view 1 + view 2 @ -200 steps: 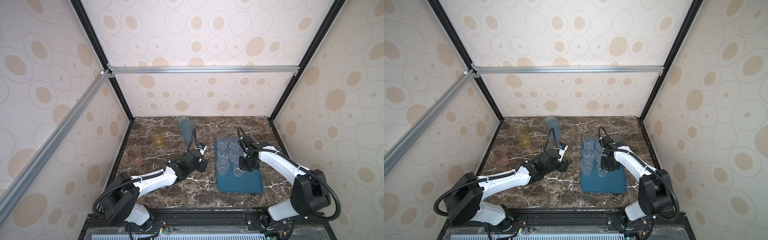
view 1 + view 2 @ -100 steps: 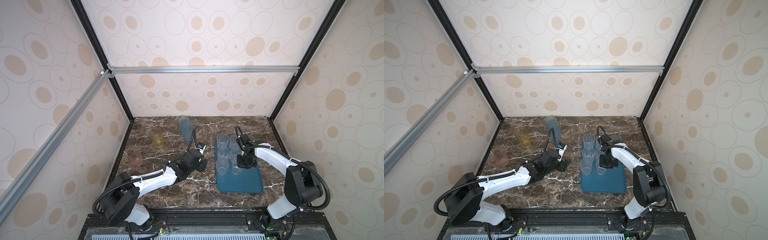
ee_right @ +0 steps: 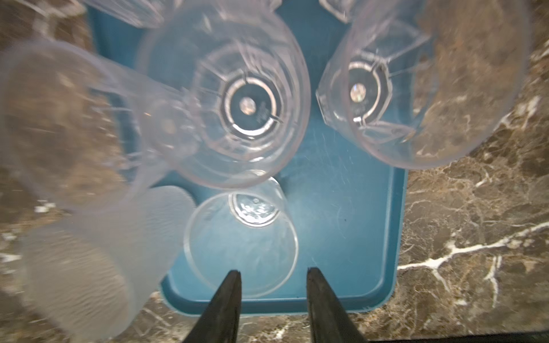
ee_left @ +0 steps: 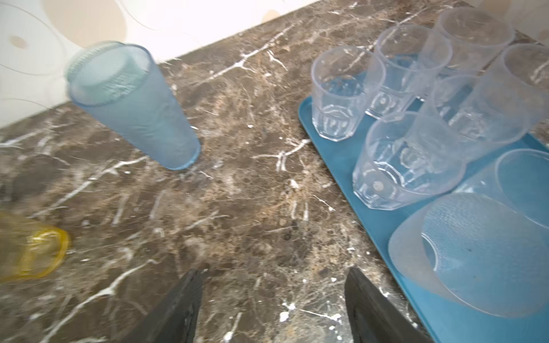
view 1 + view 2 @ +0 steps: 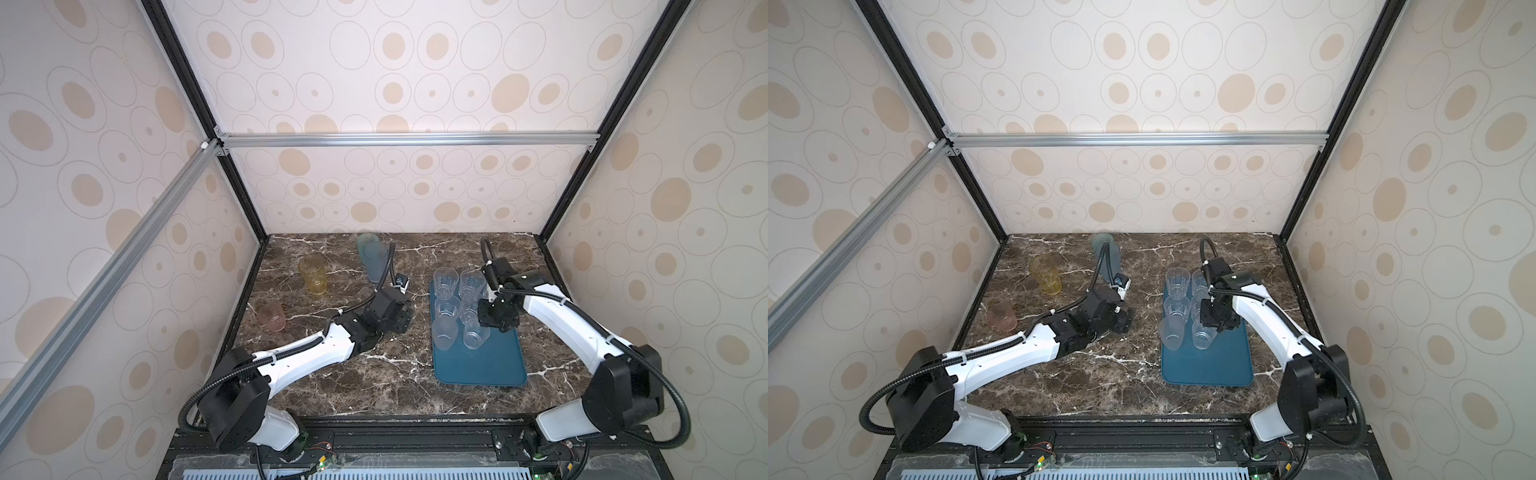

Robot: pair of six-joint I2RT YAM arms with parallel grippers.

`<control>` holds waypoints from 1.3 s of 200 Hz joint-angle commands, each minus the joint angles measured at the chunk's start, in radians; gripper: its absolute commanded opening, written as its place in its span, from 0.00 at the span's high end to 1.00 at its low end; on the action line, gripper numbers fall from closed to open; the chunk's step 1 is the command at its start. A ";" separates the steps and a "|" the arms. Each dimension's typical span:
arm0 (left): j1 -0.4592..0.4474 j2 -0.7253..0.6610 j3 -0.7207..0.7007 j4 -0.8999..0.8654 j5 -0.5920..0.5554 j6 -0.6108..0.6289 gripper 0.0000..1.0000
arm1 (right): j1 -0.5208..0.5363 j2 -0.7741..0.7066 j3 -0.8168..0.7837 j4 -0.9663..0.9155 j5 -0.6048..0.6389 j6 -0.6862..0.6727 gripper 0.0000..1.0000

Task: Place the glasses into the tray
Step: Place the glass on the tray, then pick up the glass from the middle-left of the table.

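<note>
Glasses [image 5: 445, 282] fill the far half of the tray [image 5: 490, 365], all standing up. More wait on the bench [image 5: 374, 386]: a teal glass [image 5: 374, 257], a yellow glass [image 5: 313, 274] and a pink glass [image 5: 272, 316].

The left end effector [image 4: 273, 276] is wide open and empty. The teal glass stands tall near it, on toward the back wall. So the left arm is nearer, and I think it should grab from the side.

The right end effector [image 3: 273, 271] hangs over a clear glass [image 3: 240, 243] on the tray. It is partly open and holds nothing.

Top views hide the gaps between the jaws, but the wrist views show them. Only top views show the pink glass.
</note>
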 commanded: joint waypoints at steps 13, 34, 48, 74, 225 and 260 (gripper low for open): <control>0.183 -0.084 0.036 -0.158 -0.032 0.051 0.26 | 0.069 -0.021 0.025 0.047 -0.062 0.093 0.60; 0.336 -0.127 0.016 -0.198 0.007 0.039 0.26 | 0.118 0.025 0.045 0.081 -0.055 0.113 0.59; 0.435 -0.149 -0.004 -0.205 0.035 0.032 0.26 | 0.147 0.054 0.068 0.104 -0.056 0.118 0.58; 0.610 -0.148 -0.028 -0.216 0.067 0.034 0.26 | 0.206 0.112 0.136 0.116 -0.053 0.106 0.55; 0.883 0.036 -0.052 -0.222 0.049 0.094 0.52 | 0.255 0.221 0.215 0.157 -0.093 0.069 0.54; 0.891 0.064 -0.050 -0.218 0.027 0.102 0.57 | 0.255 0.225 0.209 0.164 -0.099 0.077 0.53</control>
